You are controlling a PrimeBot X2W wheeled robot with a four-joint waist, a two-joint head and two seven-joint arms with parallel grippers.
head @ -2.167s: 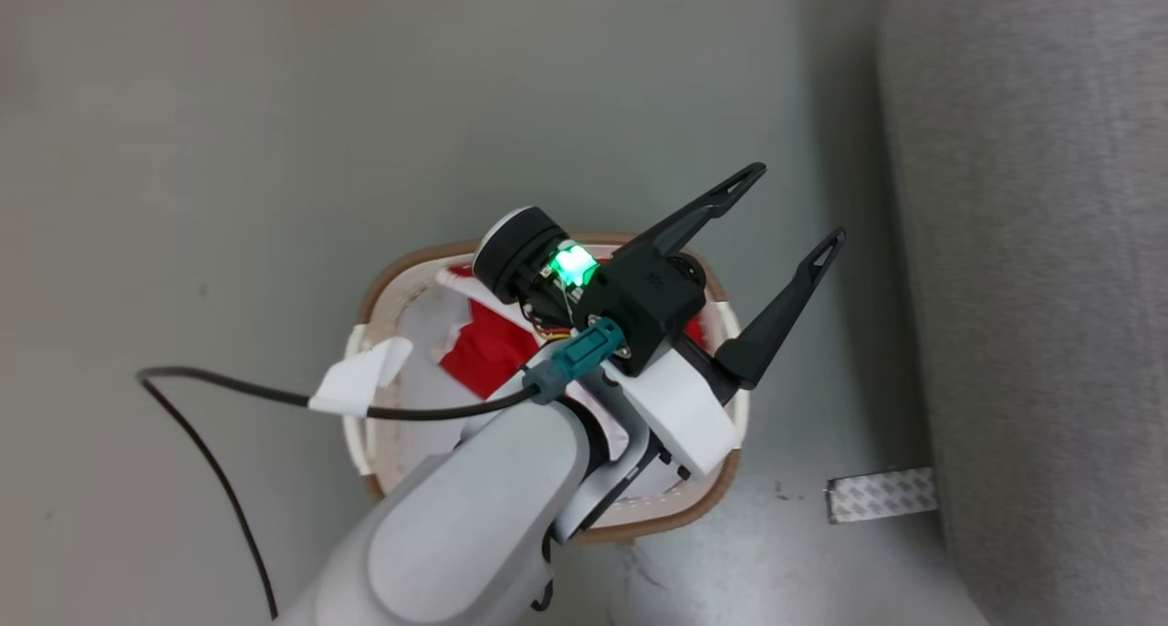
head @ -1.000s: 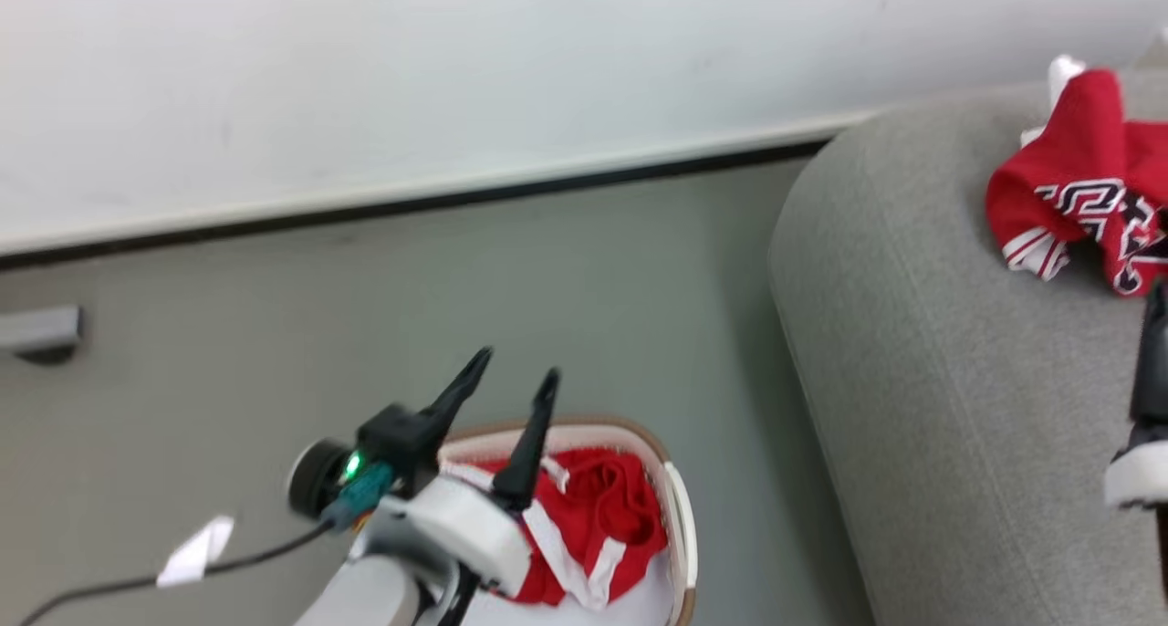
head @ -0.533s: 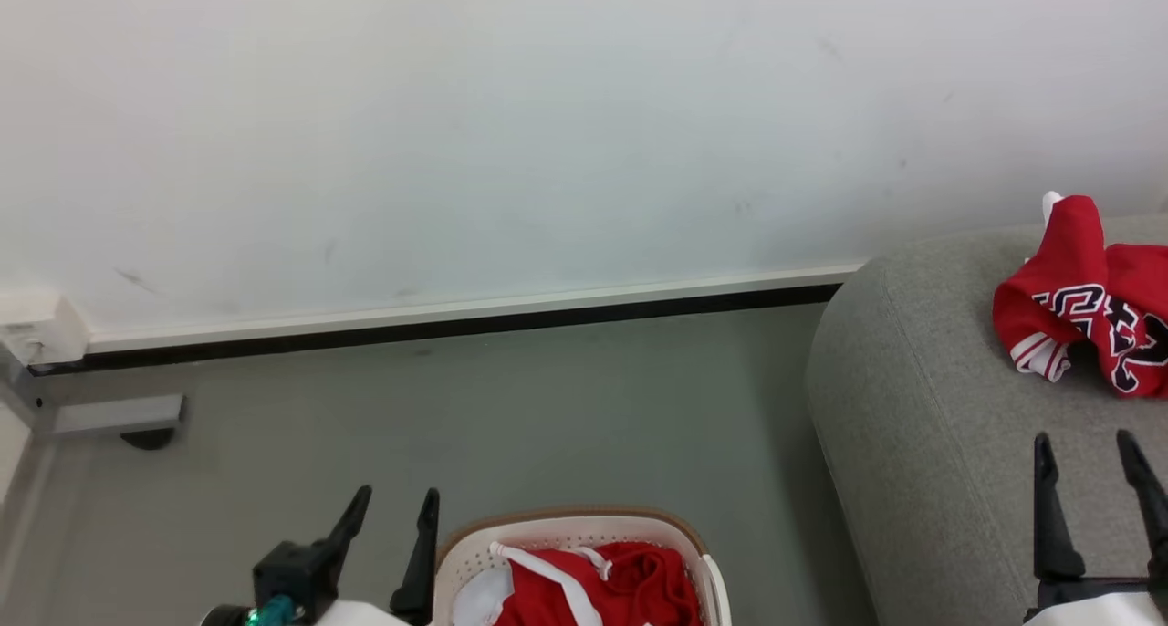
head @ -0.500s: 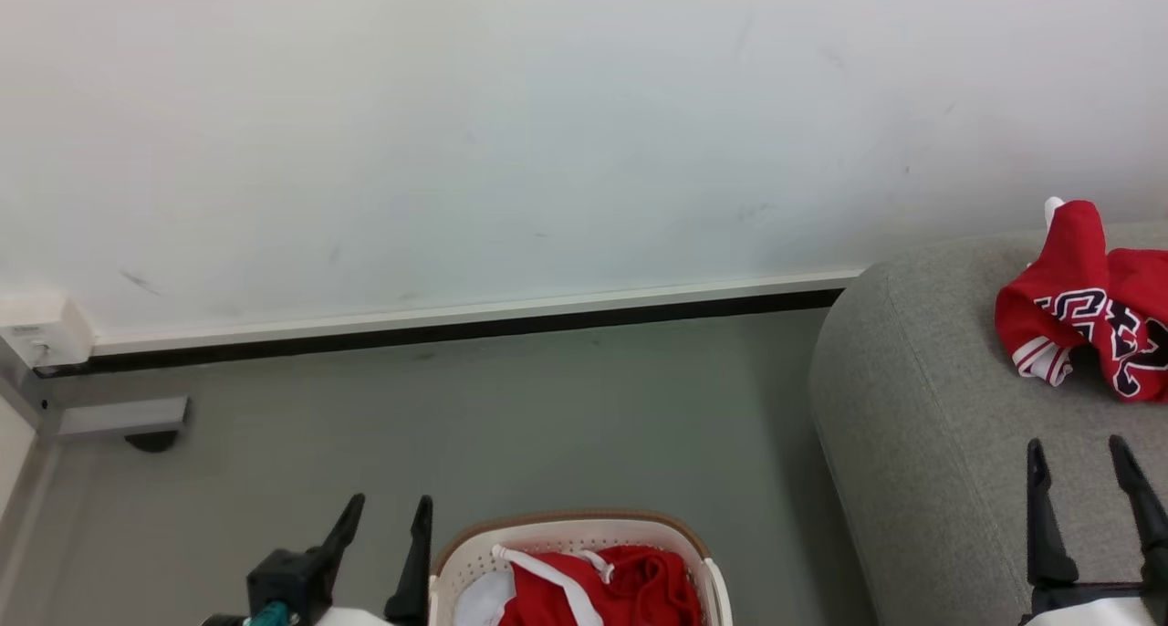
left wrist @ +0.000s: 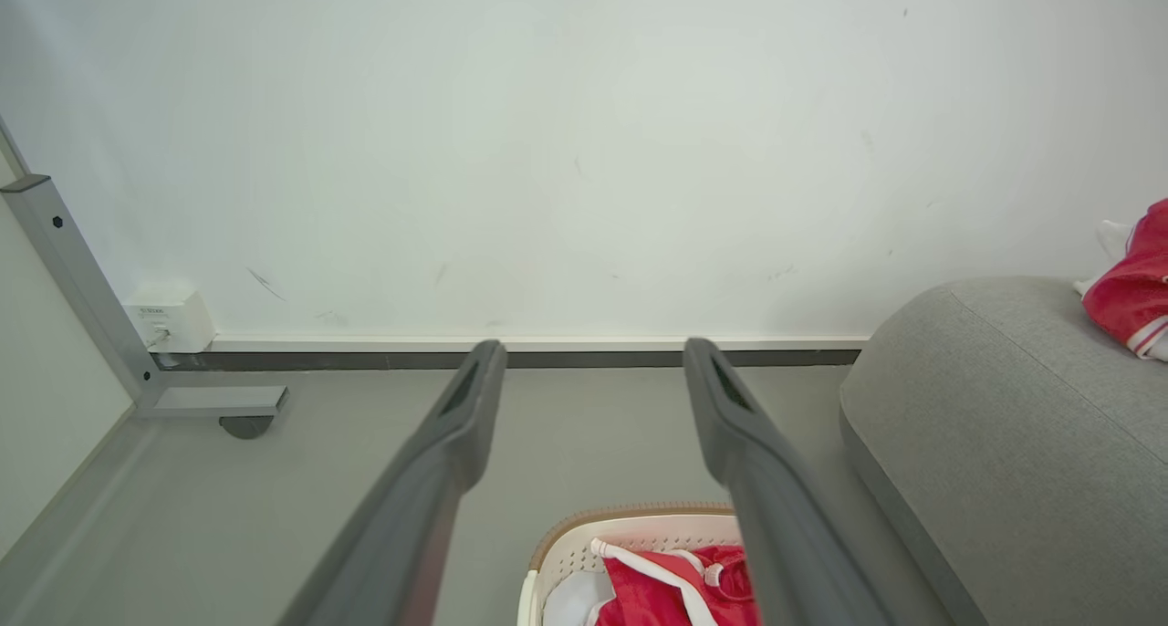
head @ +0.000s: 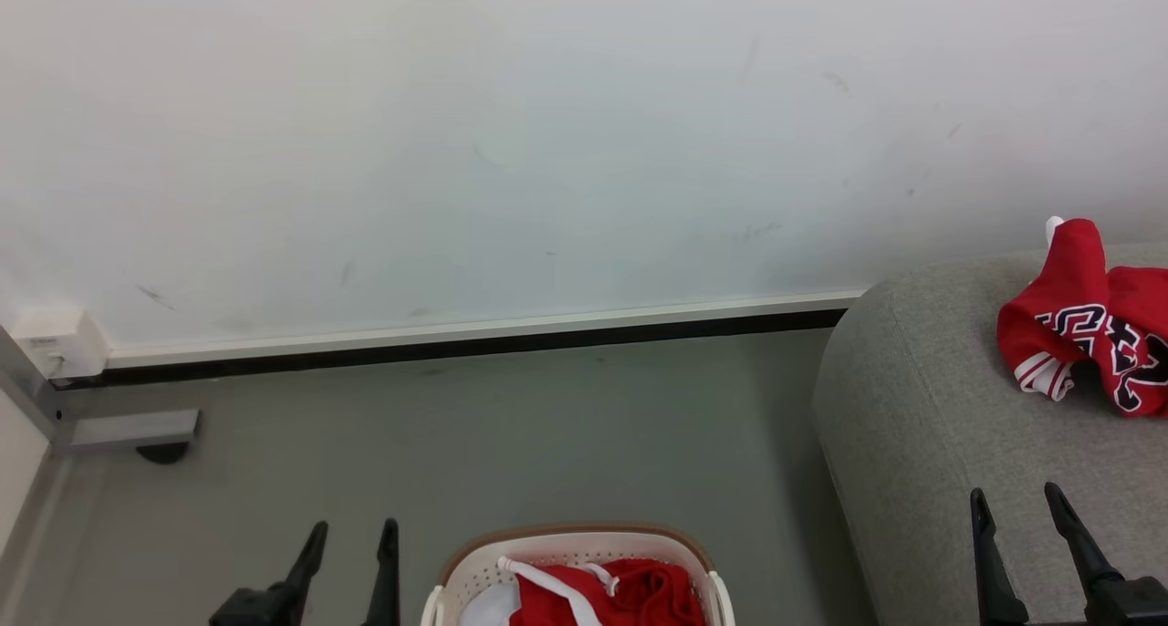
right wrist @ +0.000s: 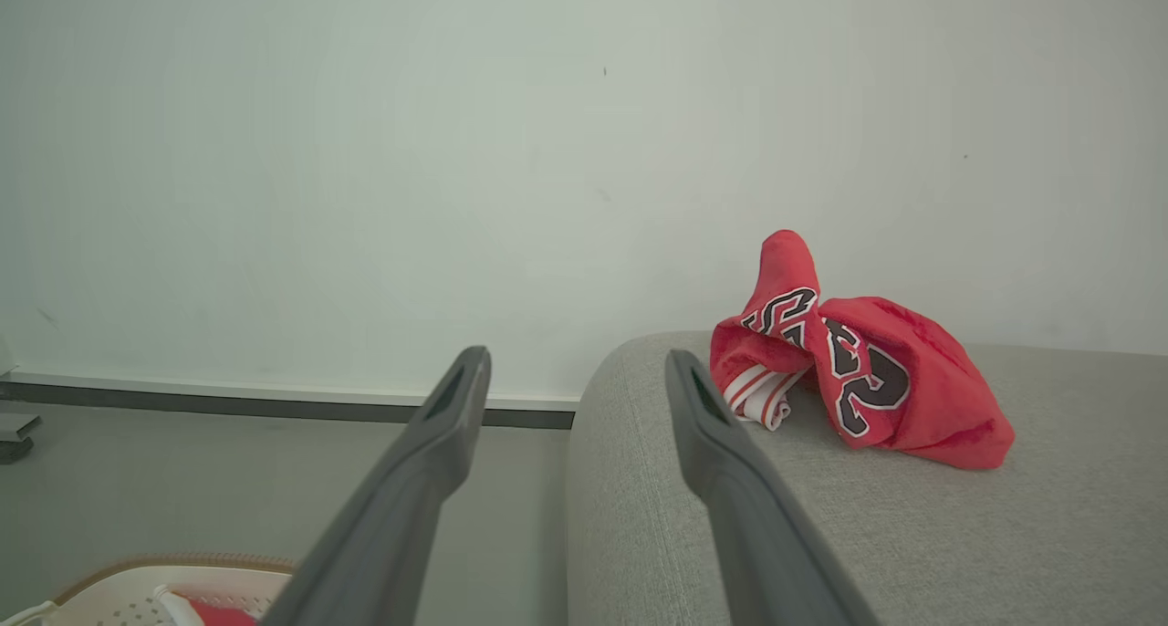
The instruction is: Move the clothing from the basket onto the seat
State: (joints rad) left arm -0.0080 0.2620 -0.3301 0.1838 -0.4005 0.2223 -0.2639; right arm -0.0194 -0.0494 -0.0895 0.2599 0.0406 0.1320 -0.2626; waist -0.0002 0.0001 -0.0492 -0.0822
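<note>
Grippers: two. Left gripper (head: 354, 526), right gripper (head: 1016, 494). Fingers (left wrist: 456, 443): two on each, four in all.

Basket (head: 575, 528): one.

Sofa (head: 912, 425): one.

Red garments: two counted. Sofa garment (head: 1086, 334), lettered: one. Basket garment (head: 639, 599), with white cord: one on top; whether more lie under it, cannot tell.

White cloth (head: 484, 608): one, in the basket.

Wall box (head: 55, 343): one.

Grey post (left wrist: 73, 279): one, with one foot (head: 128, 428) and one dark wheel (head: 164, 451) beneath.

Skirting (head: 456, 339): one strip.
</note>
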